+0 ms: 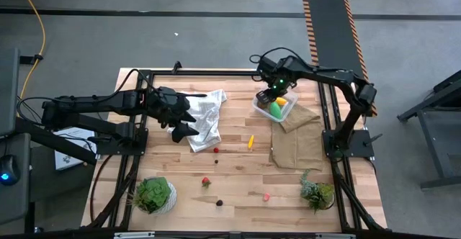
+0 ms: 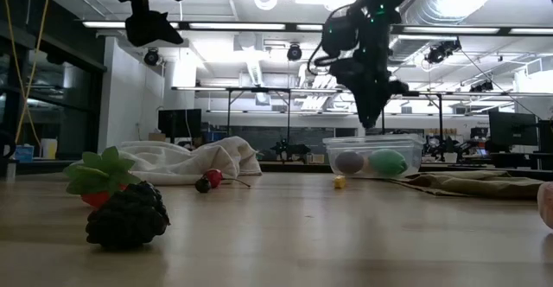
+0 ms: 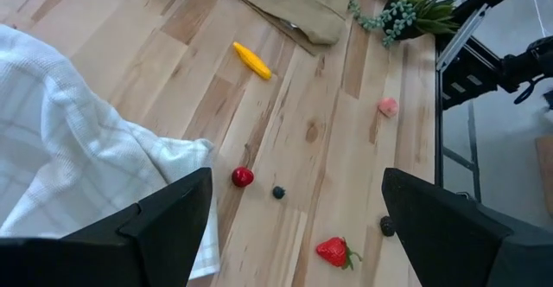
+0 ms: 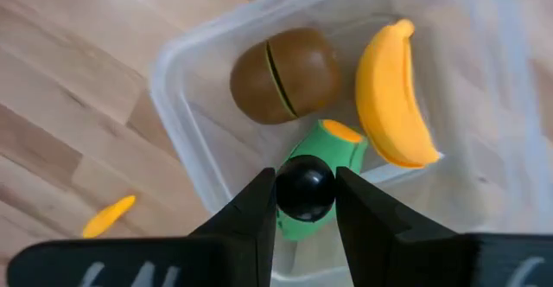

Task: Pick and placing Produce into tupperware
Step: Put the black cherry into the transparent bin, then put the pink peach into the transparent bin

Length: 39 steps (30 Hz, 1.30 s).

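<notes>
The clear square tupperware [image 1: 261, 108] stands at the table's far right, partly on a brown cloth. In the right wrist view it holds a yellow banana [image 4: 393, 97], a brown kiwi-like ball [image 4: 283, 75] and a green oval [image 4: 333, 153]. My right gripper [image 1: 276, 91] hangs just above it, shut on a small dark berry [image 4: 304, 188]. My left gripper [image 1: 187, 116] waits open above the white checked cloth. On the bare wood lie a small orange-yellow piece [image 1: 251, 142], a red berry [image 1: 216, 150], a strawberry [image 1: 205, 182] and another dark berry [image 1: 220, 202]. My right gripper pinches the round dark berry [image 4: 304, 188] between its two fingertips [image 4: 255, 202]. The fingers point down from above. The berry is lifted clear, over the green oval inside the tupperware [image 4: 173, 71].
The white checked cloth [image 1: 205, 116] lies left of centre and the brown cloth [image 1: 299, 138] on the right. Potted plants stand at the near left [image 1: 153, 194] and near right [image 1: 317, 192]. A pink piece [image 1: 266, 195] rests near the near edge. A black frame borders the table.
</notes>
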Motion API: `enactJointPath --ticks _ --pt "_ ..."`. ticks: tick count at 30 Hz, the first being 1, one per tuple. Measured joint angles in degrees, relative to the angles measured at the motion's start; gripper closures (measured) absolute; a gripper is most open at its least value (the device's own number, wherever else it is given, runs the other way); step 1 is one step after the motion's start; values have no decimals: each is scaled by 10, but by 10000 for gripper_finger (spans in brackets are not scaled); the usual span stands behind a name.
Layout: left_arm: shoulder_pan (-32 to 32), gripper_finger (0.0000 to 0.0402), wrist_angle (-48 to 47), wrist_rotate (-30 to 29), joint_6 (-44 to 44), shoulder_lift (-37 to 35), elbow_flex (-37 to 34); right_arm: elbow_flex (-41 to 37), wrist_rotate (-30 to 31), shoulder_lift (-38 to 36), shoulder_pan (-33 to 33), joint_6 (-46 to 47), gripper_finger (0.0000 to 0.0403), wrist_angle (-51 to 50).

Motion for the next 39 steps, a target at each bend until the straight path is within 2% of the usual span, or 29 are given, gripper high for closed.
enactJointPath --ticks 9,16,27,39 --pt "0 73 -1 -18 -9 0 0 -43 16 0 -2 18 316 66" --pt "0 73 -1 -20 -13 0 0 -44 18 0 -16 19 313 71" --pt "0 73 -1 -20 -13 0 0 -44 15 0 -24 14 274 70" --pt "0 73 -1 -20 -13 0 0 -44 14 -10 -20 20 272 72"
